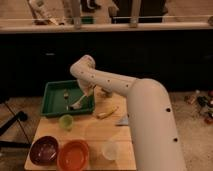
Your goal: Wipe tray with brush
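The robot arm — white, thick, studded with dark dots — rises from the near right corner of the tabletop, bends at an elbow above the far edge, and descends toward the far left corner. The wooden table is light-coloured and rectangular.

The tray, dark green with a raised rim, occupies the far left corner, its long axis parallel to the far edge. Inside it, a thin metal utensil lies roughly perpendicular to the far edge, toward the tray's middle.

The gripper hangs over the right part of the tray, just below the arm's last joint; whether it is wide, narrow or clamped cannot be told from this view.

The brush is at the tray's near right part, by the gripper; whether it is held cannot be told either. Its pale handle runs diagonally — upper end toward the gripper, lower end toward the tray's near rim. The bristle head cannot be made out.

Along the near edge, left to right: a maroon bowl, an orange bowl and a translucent cup. A green cup stands just in front of the tray's near rim. A banana lies right of the tray, angled toward the far right.
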